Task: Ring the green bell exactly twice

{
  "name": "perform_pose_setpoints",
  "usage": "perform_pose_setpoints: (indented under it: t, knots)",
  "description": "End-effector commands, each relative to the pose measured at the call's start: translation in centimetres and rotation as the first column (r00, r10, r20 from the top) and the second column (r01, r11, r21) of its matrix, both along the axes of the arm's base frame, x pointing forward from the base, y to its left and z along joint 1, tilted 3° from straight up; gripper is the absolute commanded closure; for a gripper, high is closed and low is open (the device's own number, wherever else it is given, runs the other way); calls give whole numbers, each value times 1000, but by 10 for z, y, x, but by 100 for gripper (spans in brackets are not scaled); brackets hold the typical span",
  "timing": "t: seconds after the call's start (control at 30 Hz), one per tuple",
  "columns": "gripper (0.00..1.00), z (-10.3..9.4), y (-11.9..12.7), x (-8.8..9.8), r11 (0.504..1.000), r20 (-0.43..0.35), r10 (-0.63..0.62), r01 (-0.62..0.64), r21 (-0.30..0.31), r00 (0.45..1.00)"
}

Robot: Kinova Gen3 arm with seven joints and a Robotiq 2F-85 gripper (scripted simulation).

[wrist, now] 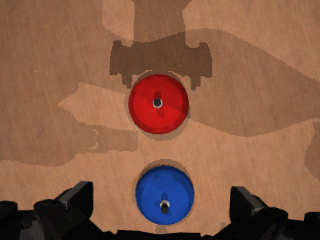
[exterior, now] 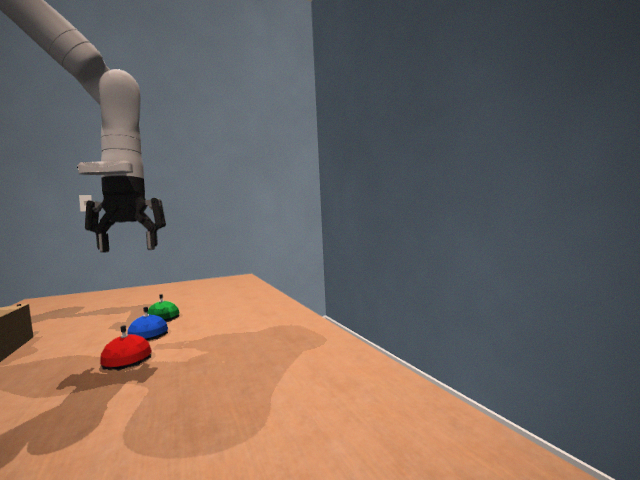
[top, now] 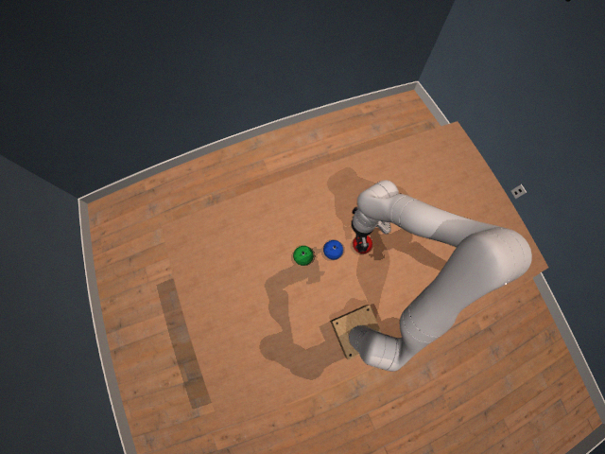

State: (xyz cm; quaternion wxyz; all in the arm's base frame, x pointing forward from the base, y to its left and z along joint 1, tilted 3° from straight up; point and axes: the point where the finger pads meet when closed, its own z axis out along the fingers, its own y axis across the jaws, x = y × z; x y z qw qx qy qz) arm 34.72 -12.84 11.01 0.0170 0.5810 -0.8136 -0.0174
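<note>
Three dome bells stand in a row on the table. The green bell (top: 302, 254) (exterior: 163, 310) is at one end, the blue bell (top: 333, 250) (exterior: 148, 326) (wrist: 164, 195) is in the middle, and the red bell (top: 369, 244) (exterior: 125, 351) (wrist: 158, 103) is at the other end. Each has a small dark button on top. My gripper (top: 361, 242) (exterior: 126, 242) is open and empty. It points straight down and hangs high above the red and blue bells, touching nothing. The green bell is out of the wrist view.
The arm's mount plate (top: 348, 323) (exterior: 12, 330) sits near the bells on the wooden table (top: 244, 219) (exterior: 361, 392). The table's edge (exterior: 465, 398) runs along the right wall. A wall outlet (top: 518, 190) (exterior: 84, 202) is behind the gripper.
</note>
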Motion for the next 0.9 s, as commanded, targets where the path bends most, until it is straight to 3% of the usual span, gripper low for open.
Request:
perform_pose_setpoints:
  t: [0.0,0.23,0.33,0.4,0.63,0.87]
  knots:
    - [0,-8,27,17,999,5,43,-43,3,999]
    - [0,-24,83,35,999,10,47,-47,5,999]
    - [0,-29,103,40,999,11,54,-54,6,998]
    - [0,-29,103,40,999,11,54,-54,6,998]
    - [0,-43,159,46,996,15,88,-88,13,996]
    - [0,-48,185,46,995,18,97,-97,15,995]
